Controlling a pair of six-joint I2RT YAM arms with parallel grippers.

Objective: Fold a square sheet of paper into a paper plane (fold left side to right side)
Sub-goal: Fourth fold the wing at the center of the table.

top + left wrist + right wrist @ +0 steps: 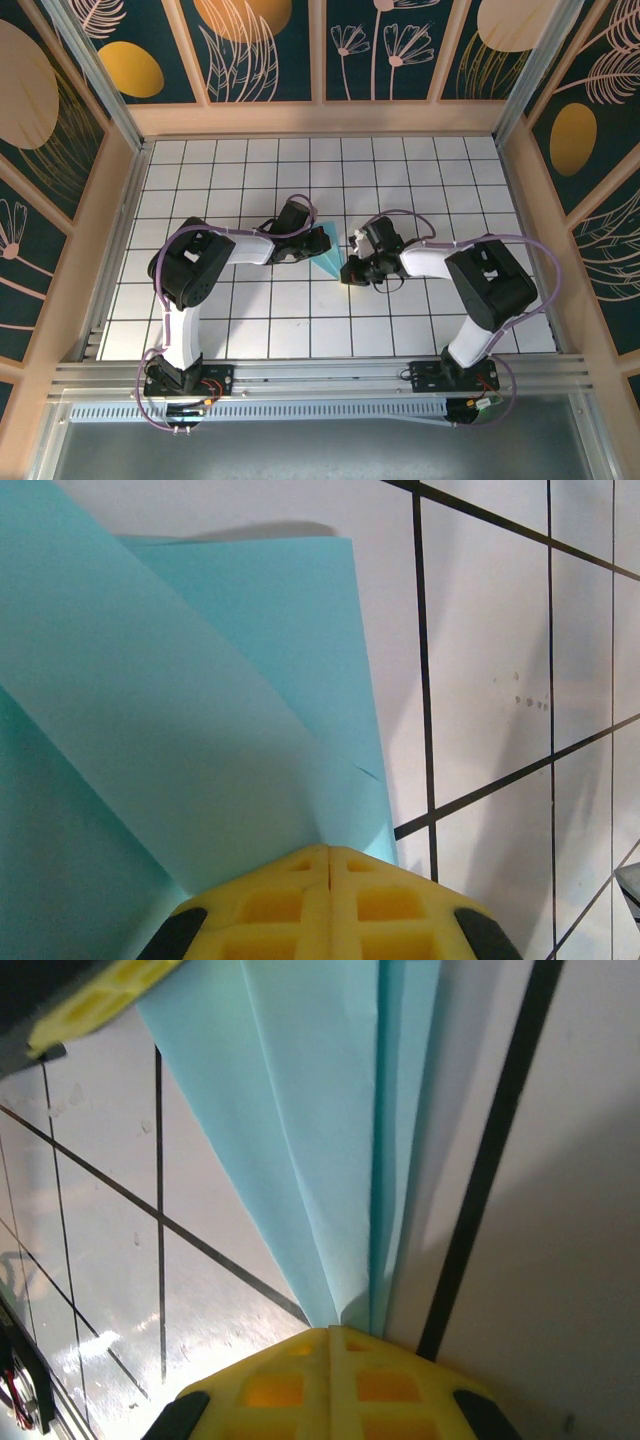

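The left gripper [328,875] has its yellow fingers [270,905] pressed together on a curling edge of the paper plane [200,710]; the right gripper [332,1350] pinches the narrow end, where the creased layers [320,1110] run together into its closed fingers [270,1385]; seen from above, the cyan wedge [328,258] lies between the two wrists near the middle of the white grid table [450,190], partly lifted off it.

To do this fold well, I judge the right pinch should act as the fixed anchor on the centre crease; the left should carry its flap across in a low arc, so the loose sheet does not buckle; the edges should meet before any pressing; a tug from either side risks tearing or skewing the crease.
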